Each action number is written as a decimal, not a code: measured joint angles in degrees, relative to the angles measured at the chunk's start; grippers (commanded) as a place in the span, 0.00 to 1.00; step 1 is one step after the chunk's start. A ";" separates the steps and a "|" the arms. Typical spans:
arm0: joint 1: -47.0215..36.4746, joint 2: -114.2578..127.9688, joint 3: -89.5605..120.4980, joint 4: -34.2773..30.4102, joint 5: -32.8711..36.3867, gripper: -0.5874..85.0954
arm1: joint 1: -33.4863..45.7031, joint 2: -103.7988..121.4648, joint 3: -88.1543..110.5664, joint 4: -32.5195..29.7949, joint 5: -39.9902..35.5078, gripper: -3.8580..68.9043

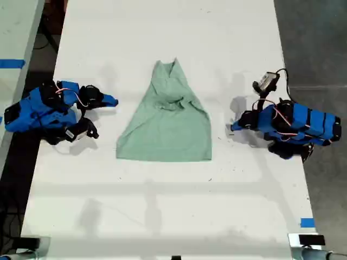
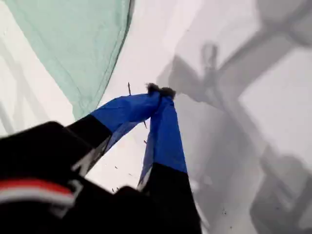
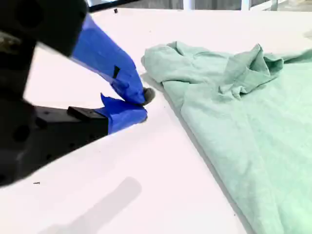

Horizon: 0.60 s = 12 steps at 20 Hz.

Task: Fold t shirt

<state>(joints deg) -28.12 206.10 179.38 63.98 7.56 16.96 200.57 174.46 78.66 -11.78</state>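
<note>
The t shirt point(image 1: 167, 122) lies flat and wrinkled in the middle of the white table point(image 1: 162, 206), narrow end far, wide hem near, with a bunched fold point(image 1: 173, 102) across its upper part. My first gripper point(image 2: 161, 90) is shut on nothing; it rests on the table at the exterior view's right point(image 1: 234, 127), a short way off the t shirt's point(image 2: 73, 44) edge near a hem corner. My second gripper point(image 2: 0, 0)
</note>
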 measured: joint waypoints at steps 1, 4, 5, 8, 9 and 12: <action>0.00 0.00 0.09 0.00 0.00 0.01 | -0.18 0.00 0.00 0.00 0.35 0.03; 0.35 0.00 0.18 0.00 0.00 0.01 | -1.32 0.00 0.00 0.09 9.84 0.03; 0.35 0.00 0.18 0.00 0.00 0.01 | -1.85 0.00 0.00 0.09 11.16 0.02; 0.35 0.00 0.18 0.00 0.00 0.01 | -0.79 0.09 -0.35 0.88 12.13 0.02; 0.35 0.00 0.18 0.00 0.00 0.01 | -0.79 -0.70 -2.55 2.46 12.92 0.02; 0.35 0.00 0.18 0.00 0.00 0.01 | -2.72 -13.80 -13.97 0.35 13.45 0.02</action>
<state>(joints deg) -27.77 206.10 179.56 63.98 7.56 14.24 186.77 160.49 79.01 1.67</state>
